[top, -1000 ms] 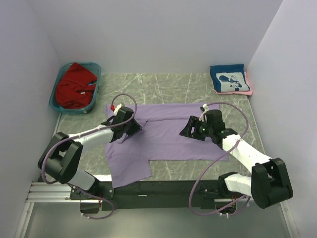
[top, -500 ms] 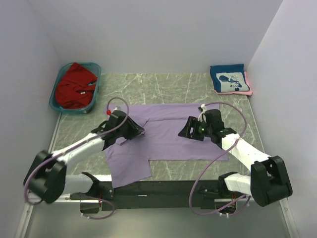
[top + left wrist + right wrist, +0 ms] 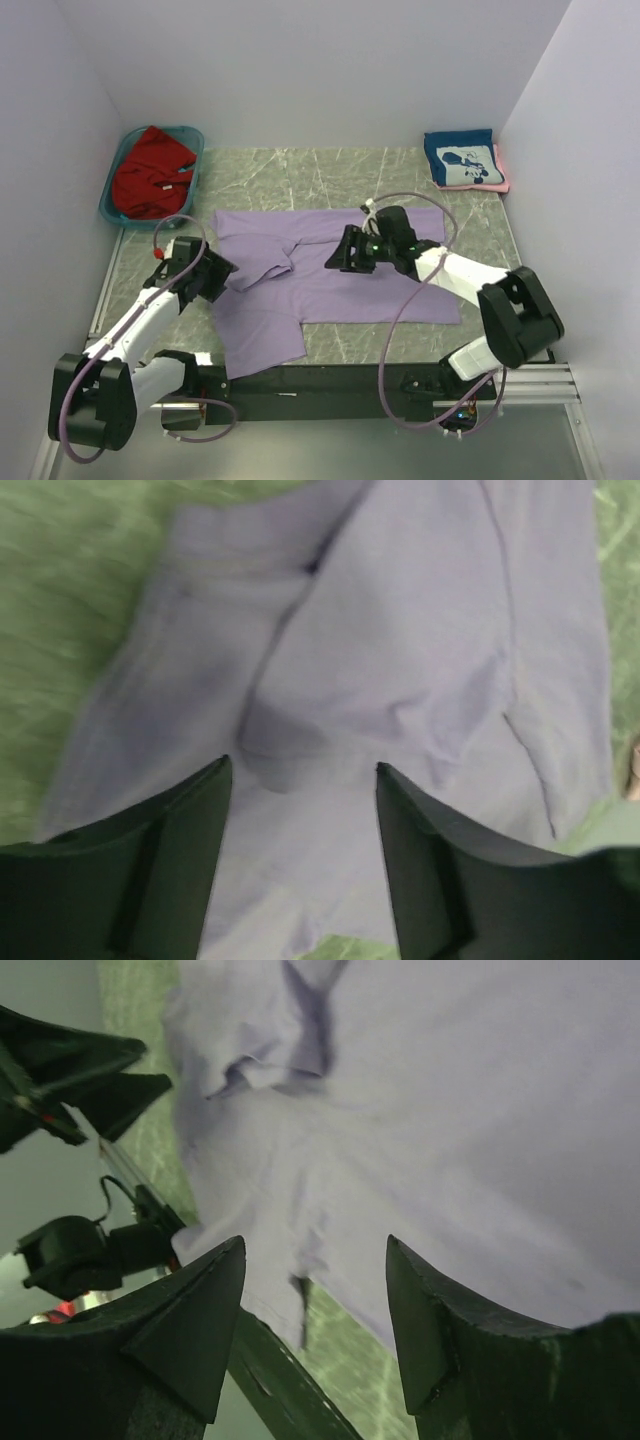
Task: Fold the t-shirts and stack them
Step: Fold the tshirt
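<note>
White walls are enclosing a green marbled counter [image 3: 330,165] on three sides.

Position of items: the lavender t-shirt [image 3: 380,285] is lying spread across the middle of the counter, its lower left portion hanging over the near edge. One sleeve [image 3: 262,262] is lying turned in over the body; the far side is also folded in along its length. The navy t-shirt [image 3: 460,160] is sitting folded on the pink t-shirt [image 3: 502,172] in the far right corner. The red t-shirt [image 3: 150,170] is lying crumpled in the teal tub [image 3: 113,205] at the far left.

Tools: the left tool [image 3: 302,770] is hovering at the left edge of the lavender cloth, fingers apart and gripping nothing. The right tool [image 3: 315,1250] is hovering over the middle of the same shirt, fingers likewise apart and empty.

Progress, as judged: two shirts are appearing finished and stacked. The lavender one is only beginning its fold, with the near side, the hanging sleeve and the final halving outstanding, then transfer to the stack. The red one is waiting untouched. The task is standing at roughly the halfway mark.
</note>
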Action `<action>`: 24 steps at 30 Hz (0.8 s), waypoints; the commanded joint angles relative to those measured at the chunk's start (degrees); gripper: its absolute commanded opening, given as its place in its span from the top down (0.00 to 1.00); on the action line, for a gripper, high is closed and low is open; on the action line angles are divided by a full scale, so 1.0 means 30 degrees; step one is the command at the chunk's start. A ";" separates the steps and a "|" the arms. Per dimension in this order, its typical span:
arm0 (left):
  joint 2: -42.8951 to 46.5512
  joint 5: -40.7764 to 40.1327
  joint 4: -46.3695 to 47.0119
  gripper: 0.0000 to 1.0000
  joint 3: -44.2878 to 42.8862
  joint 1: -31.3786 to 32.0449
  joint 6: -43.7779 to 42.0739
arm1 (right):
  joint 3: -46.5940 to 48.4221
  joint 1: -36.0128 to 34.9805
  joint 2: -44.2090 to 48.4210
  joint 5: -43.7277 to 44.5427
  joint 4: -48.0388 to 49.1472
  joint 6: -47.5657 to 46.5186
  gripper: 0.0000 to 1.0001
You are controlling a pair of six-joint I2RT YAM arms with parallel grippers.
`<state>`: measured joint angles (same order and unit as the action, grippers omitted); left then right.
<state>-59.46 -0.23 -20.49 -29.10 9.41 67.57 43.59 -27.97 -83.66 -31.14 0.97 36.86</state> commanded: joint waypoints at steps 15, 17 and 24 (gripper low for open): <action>-0.3704 0.2244 0.1322 0.43 -0.0289 -0.0851 -0.2250 | 0.5800 -0.2689 -0.7444 0.0975 0.3014 0.2888 0.47; -0.3909 0.2390 0.1439 0.43 -0.0319 -0.0851 -0.2338 | 0.6179 -0.2748 -0.8030 0.0974 0.2987 0.2889 0.47; -0.3969 0.2626 0.0799 0.45 -0.0728 -0.0851 -0.2514 | 0.7411 -0.2865 -0.9525 0.0565 0.2957 0.2830 0.47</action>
<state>-71.18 6.85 -16.69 -29.63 6.94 61.56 62.59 -36.03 -111.39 -28.99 7.68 45.15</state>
